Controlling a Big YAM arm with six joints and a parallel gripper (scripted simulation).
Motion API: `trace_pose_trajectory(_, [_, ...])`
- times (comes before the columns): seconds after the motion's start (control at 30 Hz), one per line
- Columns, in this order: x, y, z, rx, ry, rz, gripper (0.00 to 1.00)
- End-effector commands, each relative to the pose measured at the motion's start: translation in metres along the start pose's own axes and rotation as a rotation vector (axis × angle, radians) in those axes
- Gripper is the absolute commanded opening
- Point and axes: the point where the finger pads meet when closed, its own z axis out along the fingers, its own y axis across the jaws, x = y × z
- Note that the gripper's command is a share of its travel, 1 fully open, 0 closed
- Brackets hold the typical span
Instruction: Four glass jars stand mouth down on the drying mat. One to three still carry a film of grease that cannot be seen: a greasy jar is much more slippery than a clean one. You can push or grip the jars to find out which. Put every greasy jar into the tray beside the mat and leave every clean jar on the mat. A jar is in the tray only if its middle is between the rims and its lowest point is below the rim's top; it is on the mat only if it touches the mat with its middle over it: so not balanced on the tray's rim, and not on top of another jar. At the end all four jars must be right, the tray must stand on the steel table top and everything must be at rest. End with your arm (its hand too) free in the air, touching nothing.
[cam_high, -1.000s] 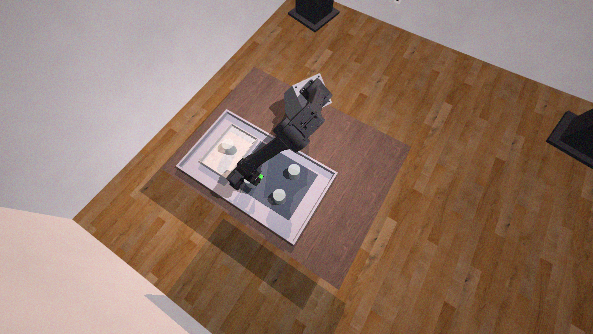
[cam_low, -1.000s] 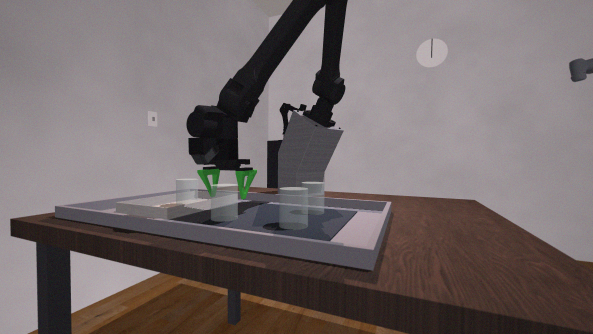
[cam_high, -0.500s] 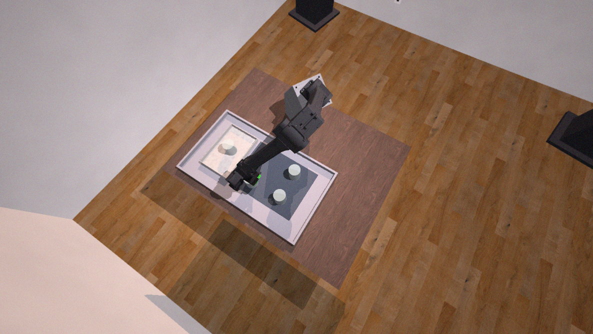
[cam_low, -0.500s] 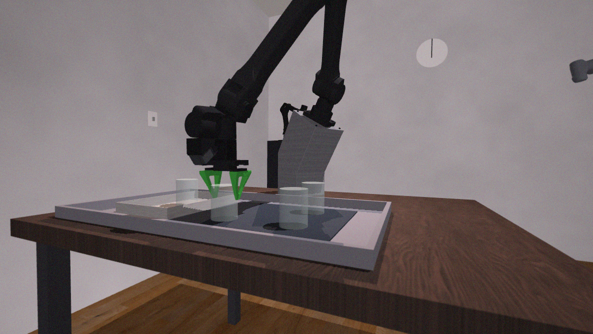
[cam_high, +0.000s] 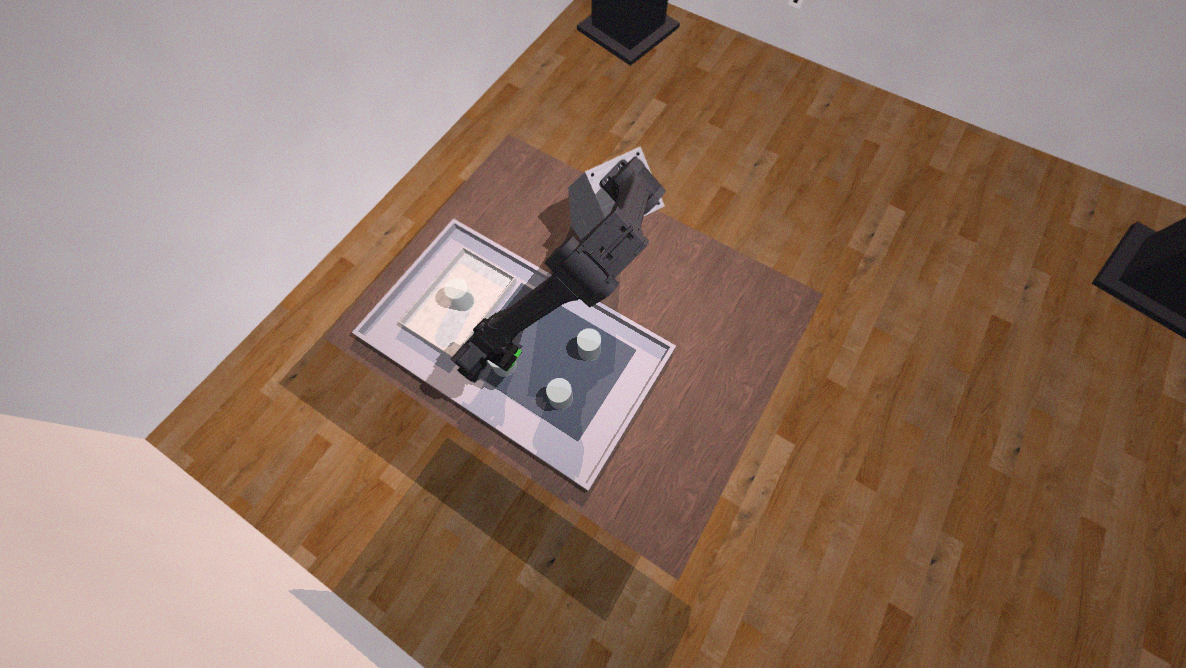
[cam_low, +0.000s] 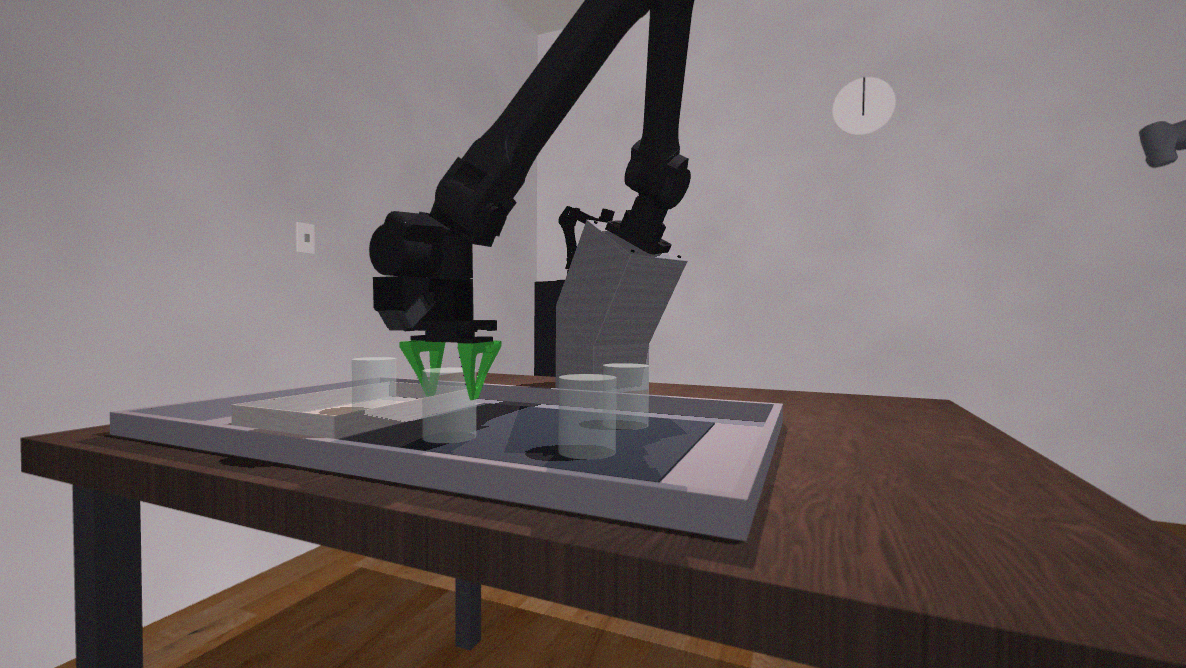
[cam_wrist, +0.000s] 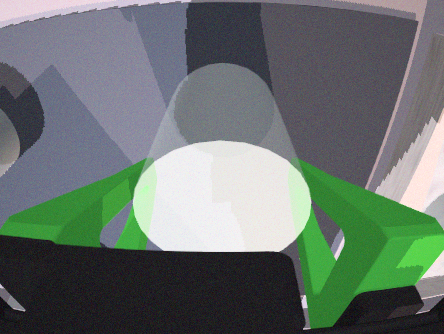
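My gripper (cam_low: 452, 396) (cam_wrist: 222, 168) points down with its green fingers shut on the upper part of a glass jar (cam_high: 504, 370) (cam_low: 449, 421) (cam_wrist: 222, 200). Both fingers touch its sides. This jar stands upright on the end of the dark drying mat (cam_high: 580, 421) (cam_low: 655, 464) (cam_wrist: 340, 75) nearer the tray. A second jar (cam_high: 588, 340) (cam_low: 627, 398) and a third jar (cam_high: 559, 391) (cam_low: 586, 419) stand on the mat's other half. The fourth jar (cam_high: 455, 290) (cam_low: 373, 383) stands in the pale tray (cam_high: 423, 336) (cam_low: 282, 421). Grease cannot be seen.
The steel top (cam_high: 618, 414) (cam_low: 730, 463) has a raised rim all round and lies on a brown wooden table (cam_high: 722, 348) (cam_low: 929, 481). The arm (cam_high: 539, 305) (cam_low: 514, 141) reaches over the mat from its grey pedestal (cam_high: 587, 203) (cam_low: 610, 307).
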Motion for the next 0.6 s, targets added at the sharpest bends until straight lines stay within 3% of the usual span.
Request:
trace_pose_trajectory(0.0, [-0.016, 0.001, -0.002, 0.003, -0.022, -0.006, 0.0])
trace_pose_trajectory(0.17, [-0.016, 0.001, -0.002, 0.003, -0.022, -0.006, 0.0])
trace_pose_trajectory(0.57, [-0.016, 0.001, -0.028, 0.003, -0.022, -0.006, 0.0])
